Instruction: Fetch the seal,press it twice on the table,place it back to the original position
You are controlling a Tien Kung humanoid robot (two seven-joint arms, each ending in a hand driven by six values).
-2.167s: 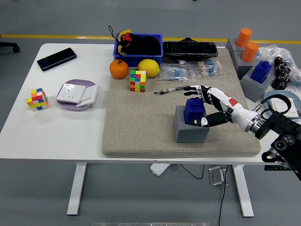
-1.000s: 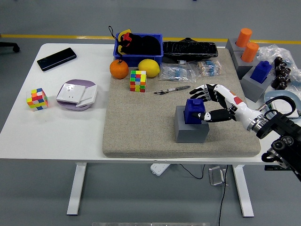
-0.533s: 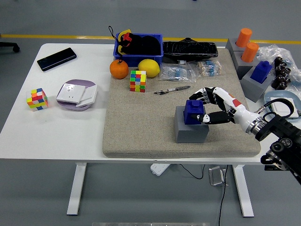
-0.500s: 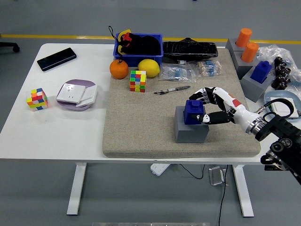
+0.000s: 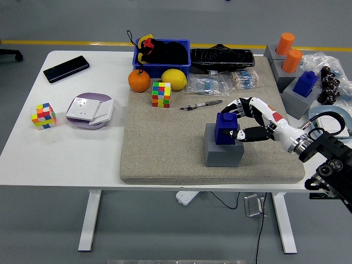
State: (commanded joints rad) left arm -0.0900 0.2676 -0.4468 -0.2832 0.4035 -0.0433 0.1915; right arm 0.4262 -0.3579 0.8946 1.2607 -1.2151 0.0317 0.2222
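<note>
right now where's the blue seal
In the head view, the blue seal sits on its grey block, right of centre on the mat, the right hand around it.

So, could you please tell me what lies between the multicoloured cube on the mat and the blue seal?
In the head view, the pen lies on the mat between the cube and the seal.

1. A mat (image 5: 165, 148) covers the right part of the surface (image 5: 60, 148).
2. The seal (image 5: 227, 128) sits on a block (image 5: 223, 152) at the mat's 4 o'clock.
3. The right hand (image 5: 248, 121) is at the seal's 3 o'clock, touching it.
4. A pen (image 5: 200, 104) lies at the seal's 11 o'clock.
5. A bin (image 5: 161, 58) stands at the mat's 12 o'clock edge.
6. A phone (image 5: 66, 69) lies at the surface's 10 o'clock.
</note>
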